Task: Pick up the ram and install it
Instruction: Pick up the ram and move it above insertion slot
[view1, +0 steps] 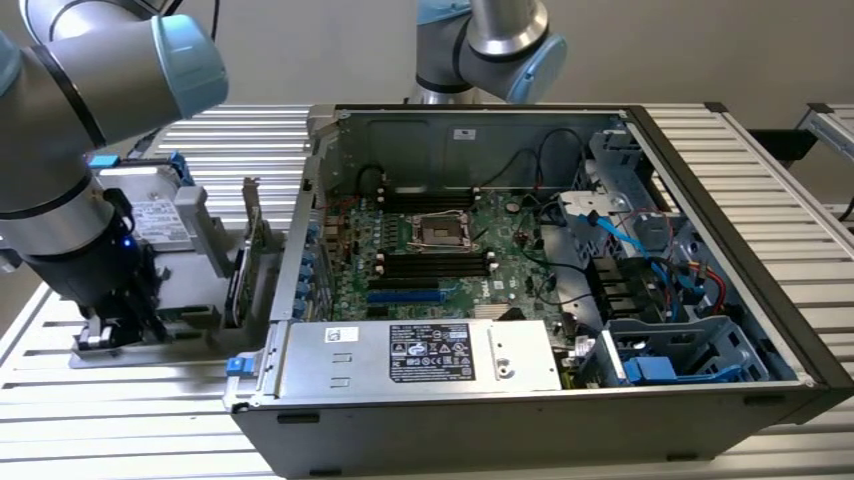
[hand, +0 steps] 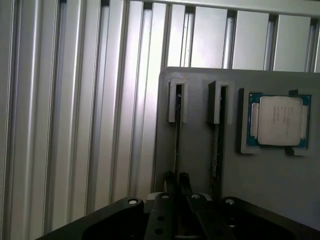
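Note:
The ram (hand: 178, 131) stands on edge in one slot of a grey holder (hand: 200, 80), showing as a thin dark strip. My gripper (hand: 177, 181) is down over it, and its two dark fingertips (hand: 170, 181) sit close together on either side of the strip, shut on it. A second stick (hand: 216, 145) stands in the neighbouring slot. In the exterior view the gripper (view1: 118, 325) is low over the holder (view1: 187, 318), at the exterior view's left of the open computer case (view1: 747, 250). The long black slots (view1: 430, 264) lie on the motherboard inside.
A processor chip (hand: 278, 120) lies in a recess of the holder beside the sticks. An upright expansion card (view1: 248, 262) stands between holder and case. A silver power supply (view1: 420, 352) fills the case's near side. Cables and drive cages (view1: 654, 260) crowd its right. Ribbed aluminium table (view1: 107, 420) lies below.

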